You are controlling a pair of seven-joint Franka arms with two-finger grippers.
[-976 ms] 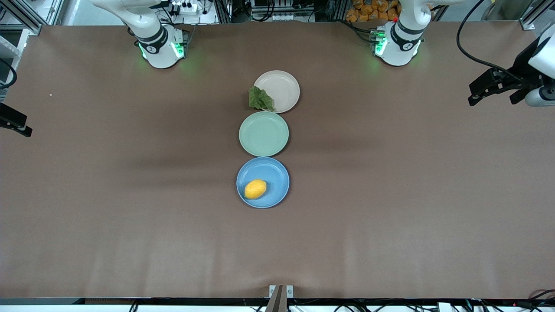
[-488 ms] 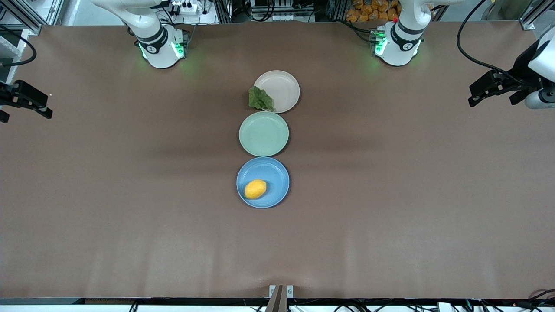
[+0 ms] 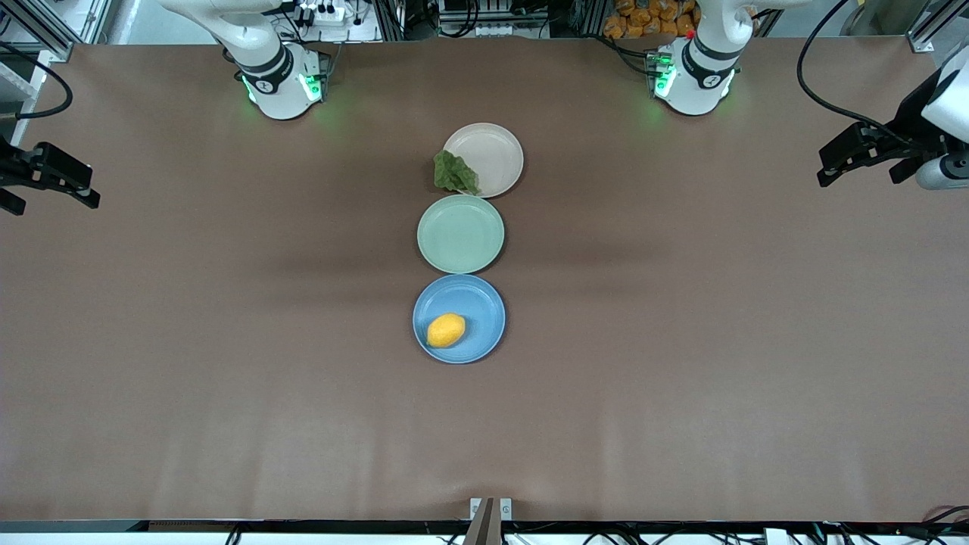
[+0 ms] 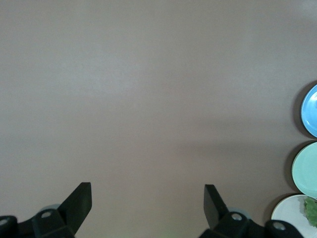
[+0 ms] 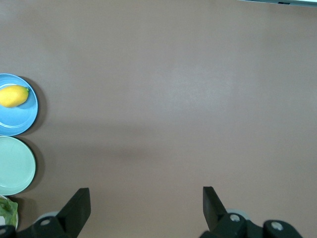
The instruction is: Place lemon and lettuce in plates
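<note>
Your lemon [image 3: 446, 331] in blue plate [image 3: 484, 303], lettuce [image 3: 455, 172] straddling pink-beige plate [image 3: 496, 151] rim, left gripper [image 4: 147, 204] and right gripper [image 5: 146, 207] over bare desk [image 3: 681, 341], jaws wide apart, empty.

I am working in a robotics lab: brown-covered table [image 3: 681, 341], aluminium framing [image 3: 45, 30], cables [image 3: 821, 83] and power strips [image 3: 322, 14].

White rounded arm bases [image 3: 276, 72] with green lights, black grippers [image 3: 859, 155] (black cables trailing)
</note>
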